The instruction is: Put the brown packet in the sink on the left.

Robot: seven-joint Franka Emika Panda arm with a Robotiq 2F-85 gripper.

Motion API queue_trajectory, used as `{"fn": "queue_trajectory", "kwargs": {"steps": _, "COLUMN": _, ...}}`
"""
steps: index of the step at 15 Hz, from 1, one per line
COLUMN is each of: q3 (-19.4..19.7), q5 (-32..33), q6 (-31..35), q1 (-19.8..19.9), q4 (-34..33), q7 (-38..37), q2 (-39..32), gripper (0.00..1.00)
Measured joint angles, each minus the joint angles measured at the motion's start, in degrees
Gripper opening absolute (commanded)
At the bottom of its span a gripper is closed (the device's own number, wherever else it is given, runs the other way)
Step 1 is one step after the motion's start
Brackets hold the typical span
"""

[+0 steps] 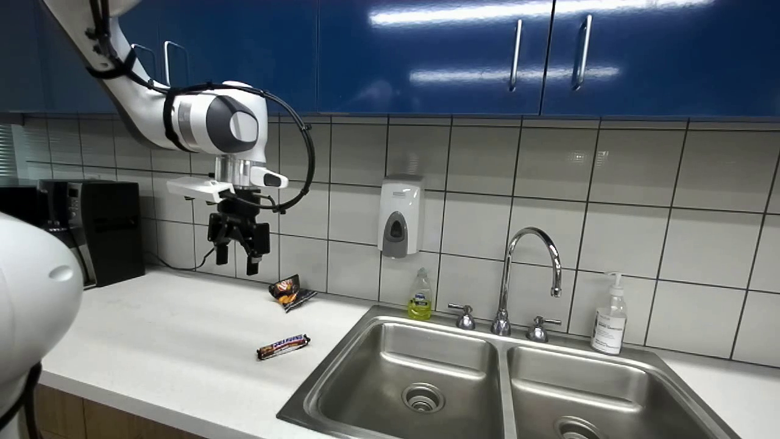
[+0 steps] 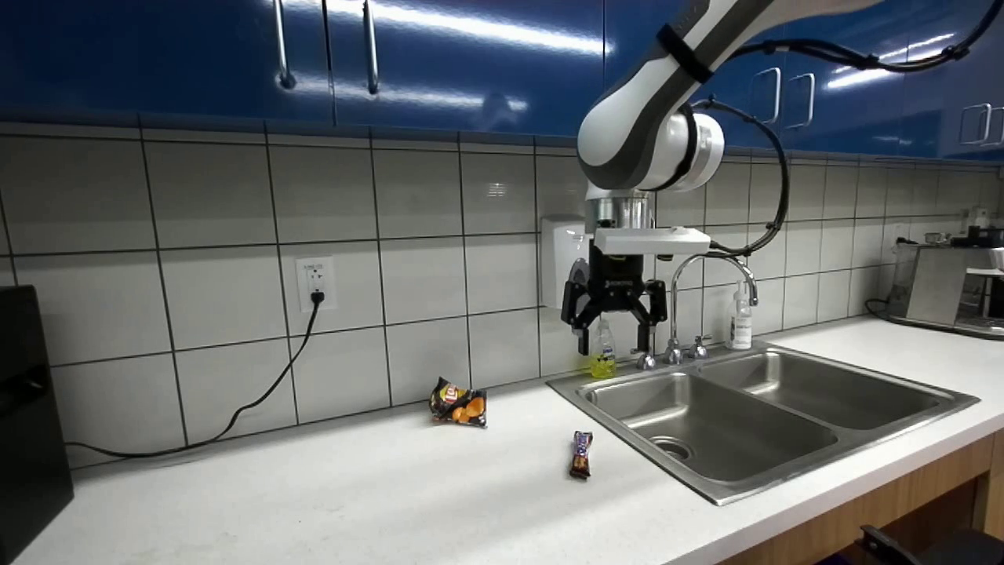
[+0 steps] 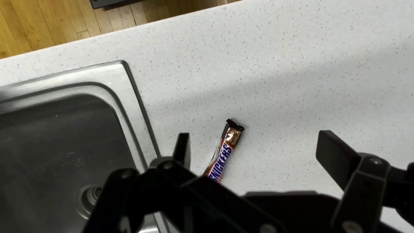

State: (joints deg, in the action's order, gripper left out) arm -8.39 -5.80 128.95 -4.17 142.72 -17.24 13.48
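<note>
in an exterior view the brown packet (image 1: 283,347) lies on the bench (image 1: 158,332) near the left sink (image 1: 375,378), a black snack bag (image 1: 287,294) behind. in an exterior view the jaws hang spread in front of a yellow-filled bottle (image 2: 602,365). in the wrist view the packet, lettered snickers, shows between the jaws, 1 end hidden.

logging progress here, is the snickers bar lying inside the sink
No, the wrist view shows the Snickers bar lying on the counter, outside the sink.
</note>
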Motion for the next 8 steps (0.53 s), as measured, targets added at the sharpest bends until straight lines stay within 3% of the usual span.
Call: {"fn": "queue_trajectory", "kwargs": {"steps": 8, "q3": 0.1, "q5": -0.2, "q6": 10.6, "q1": -0.7, "q4": 2.8, "q7": 2.9, "q2": -6.5, "gripper": 1.0}}
